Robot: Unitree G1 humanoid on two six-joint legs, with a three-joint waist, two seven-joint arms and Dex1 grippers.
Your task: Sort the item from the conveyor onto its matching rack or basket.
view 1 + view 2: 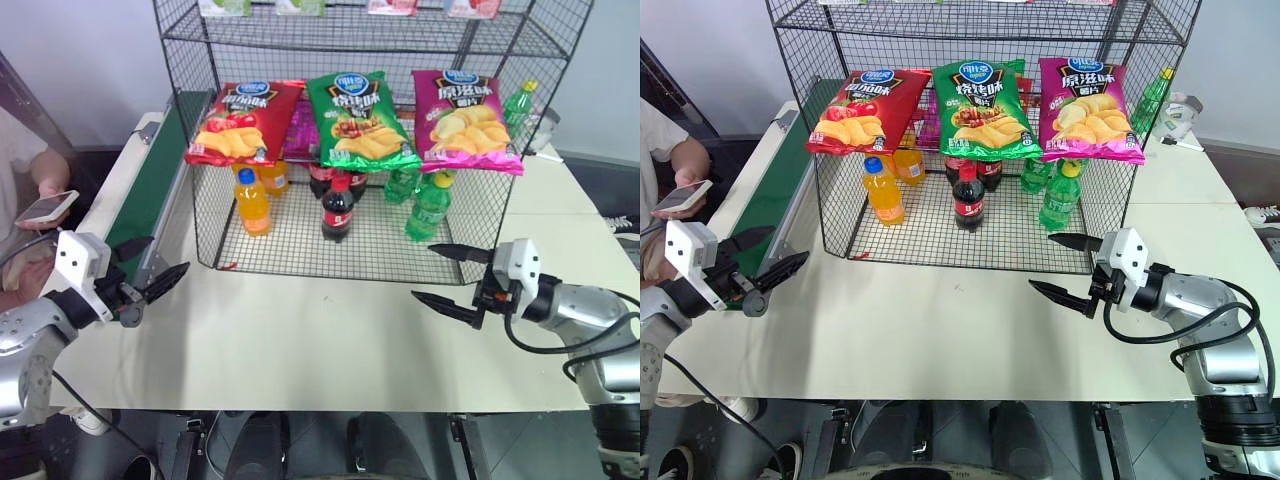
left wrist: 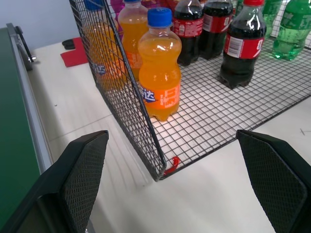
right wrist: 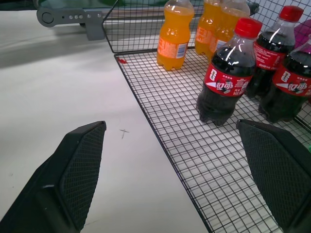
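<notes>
Green crisp bag lying on black wire rack shelf, between red and pink bags | left claw wide open, empty | right claw wide open, empty | risk: bumping cola bottle over if reaching in carelessly

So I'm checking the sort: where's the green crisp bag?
In the head views, the green crisp bag lies on the rack, between red and magenta bags.

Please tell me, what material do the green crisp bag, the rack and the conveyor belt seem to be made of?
Green crisp bag: apparently thin plastic film, glossy, since its printed surface reflects light.
Rack: seemingly metal wire with a black coating, forming a thin rigid grid.
Conveyor: the dark-green belt looks like matte rubber or plastic; its pale side rails may be painted metal, hard to confirm.
</notes>
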